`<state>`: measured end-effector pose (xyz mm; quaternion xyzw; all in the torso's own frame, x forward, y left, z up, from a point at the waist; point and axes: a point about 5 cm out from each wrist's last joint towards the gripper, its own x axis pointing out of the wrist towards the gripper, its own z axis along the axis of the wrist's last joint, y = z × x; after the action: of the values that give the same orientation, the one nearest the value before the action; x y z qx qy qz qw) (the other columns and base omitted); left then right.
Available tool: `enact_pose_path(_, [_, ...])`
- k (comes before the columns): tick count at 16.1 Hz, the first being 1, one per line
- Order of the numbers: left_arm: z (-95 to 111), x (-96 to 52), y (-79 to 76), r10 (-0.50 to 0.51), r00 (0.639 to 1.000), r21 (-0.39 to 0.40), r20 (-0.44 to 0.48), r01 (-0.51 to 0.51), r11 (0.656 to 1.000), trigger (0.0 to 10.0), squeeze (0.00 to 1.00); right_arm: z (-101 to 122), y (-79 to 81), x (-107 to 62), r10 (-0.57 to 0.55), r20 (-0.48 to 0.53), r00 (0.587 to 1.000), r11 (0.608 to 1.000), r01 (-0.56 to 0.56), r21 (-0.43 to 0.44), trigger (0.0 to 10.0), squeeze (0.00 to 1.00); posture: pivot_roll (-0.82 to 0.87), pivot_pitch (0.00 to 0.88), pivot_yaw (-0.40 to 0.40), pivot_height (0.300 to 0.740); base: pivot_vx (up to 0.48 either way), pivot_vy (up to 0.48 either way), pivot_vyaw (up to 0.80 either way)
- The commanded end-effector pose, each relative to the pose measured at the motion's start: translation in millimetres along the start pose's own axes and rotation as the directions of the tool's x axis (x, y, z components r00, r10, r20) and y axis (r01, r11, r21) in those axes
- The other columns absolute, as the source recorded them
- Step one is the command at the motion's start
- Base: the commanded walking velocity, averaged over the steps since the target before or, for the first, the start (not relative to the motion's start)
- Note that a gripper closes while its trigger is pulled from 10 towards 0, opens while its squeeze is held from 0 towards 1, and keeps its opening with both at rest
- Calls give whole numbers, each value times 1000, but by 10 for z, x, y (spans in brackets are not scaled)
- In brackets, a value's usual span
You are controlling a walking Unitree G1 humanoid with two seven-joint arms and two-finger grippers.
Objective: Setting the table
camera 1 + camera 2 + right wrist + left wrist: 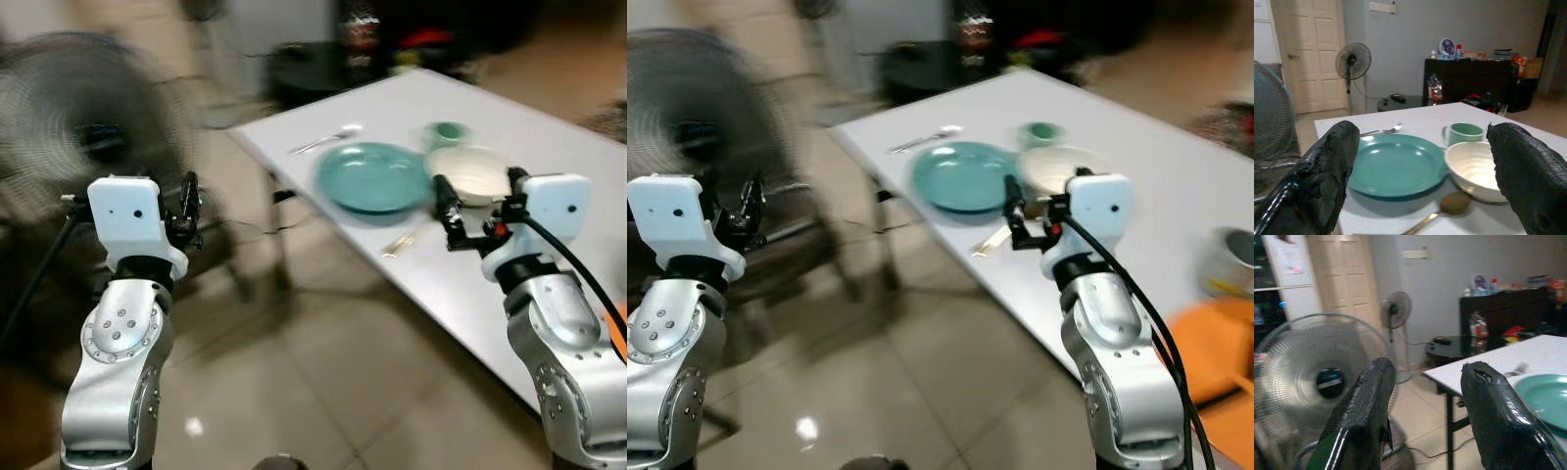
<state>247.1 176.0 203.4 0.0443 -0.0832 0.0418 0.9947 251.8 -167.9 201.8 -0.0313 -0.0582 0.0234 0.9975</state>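
Fingers (1317, 181) of the right gripper (1425, 186) are spread wide apart and hold nothing; the plate, bowl and spoon show in the gap between them. Fingers (1364, 416) of the left gripper (1425, 416) are likewise parted and empty.

Right gripper: raised at the near edge of the white surface (549, 127), just in front of the bowl and the plate, not touching either.

Left gripper: raised over the floor (323, 382), well apart from the surface, directed towards a large standing fan (1317, 377) that sits close in front of it.

Items on the surface:
- Teal plate (1393, 164): lies flat near the corner of the surface.
- White bowl (1476, 169): upright, just beside the plate on the robot's right, rim close to or touching the plate's rim; which one cannot be told.
- Green mug (1463, 133): upright, behind the bowl, near the plate's far edge.
- Fork (1382, 130): lies beyond the plate, towards the far corner of the surface.
- Spoon (1442, 209): lies on the near side of the plate and bowl, its head just in front of the bowl.

Background: a second standing fan (1353, 61) stands beside a cream door (1315, 49), and a dark sideboard (1474, 78) stands against the grey wall. Head views are blurred.
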Motion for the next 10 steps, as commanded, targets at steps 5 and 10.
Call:
enact_pose_path(5, [-68,-39,71,-110,990,7,-85,111,994,10000,1000,-9,29,-75,-28,4,1000,999,28,31,10000,1000,-11,0,91,740,0,0,800])
enact_pose_path(10, [-177,-136,-21,-136,985,40,-107,141,989,10000,498,-293,187,-178,99,-162,982,989,-79,128,10000,1000,-6,0,74,740,0,0,800])
